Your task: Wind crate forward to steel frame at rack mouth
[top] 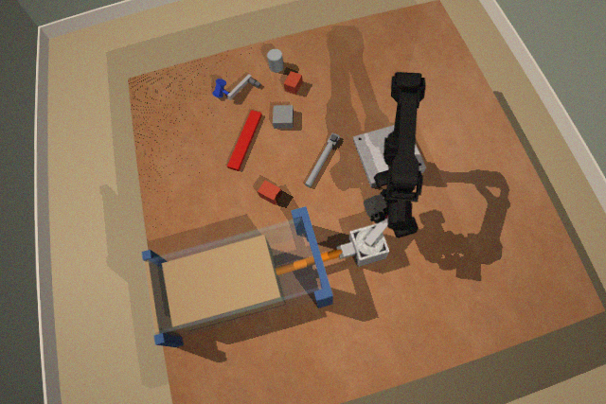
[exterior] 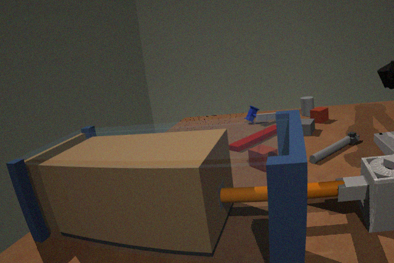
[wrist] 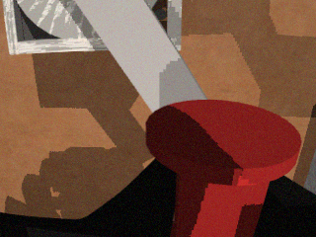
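The tan crate [top: 220, 282] [exterior: 127, 202] sits flat in the clear-panelled cubby, with a gap between its front and the blue frame [top: 322, 282] [exterior: 290, 209]. An orange strap [top: 298, 265] [exterior: 245, 194] runs from it through the frame to the white winch [top: 371, 258] [exterior: 380, 209]. The handle's pale crank arm [top: 376, 233] [wrist: 143, 59] stands over the winch top; its key is hidden. My gripper [wrist: 201, 156] is shut on the handle's red knob [wrist: 222, 133], at the arm's outer end. The fingertips are partly out of the wrist view and hidden in the top view.
A grey bar tool [top: 320, 162] [exterior: 330, 150], a red bar [top: 244, 140], a blue-knobbed crank [top: 240, 86], a grey block [top: 282, 115], a grey cylinder [top: 276, 61] and two red blocks lie behind the cubby. My black gripper [top: 374, 205] is close behind the winch.
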